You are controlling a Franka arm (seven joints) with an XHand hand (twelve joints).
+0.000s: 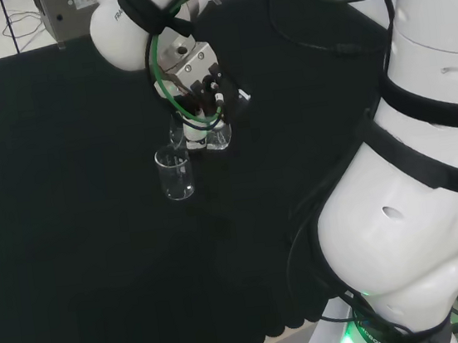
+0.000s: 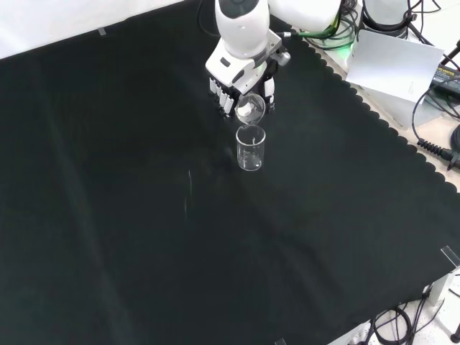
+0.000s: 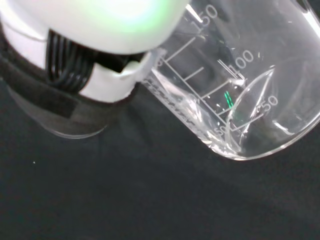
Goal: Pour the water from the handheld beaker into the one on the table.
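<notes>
Fingers (image 2: 228, 92) curl round tilted beaker (image 2: 251, 109), water pooled inside, above upright table beaker (image 2: 251, 148).

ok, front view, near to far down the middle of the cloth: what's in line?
Bare black cloth → upright empty-looking beaker standing on the cloth → tilted beaker held just above and behind it → hand curled round that beaker → white arm link.
</notes>
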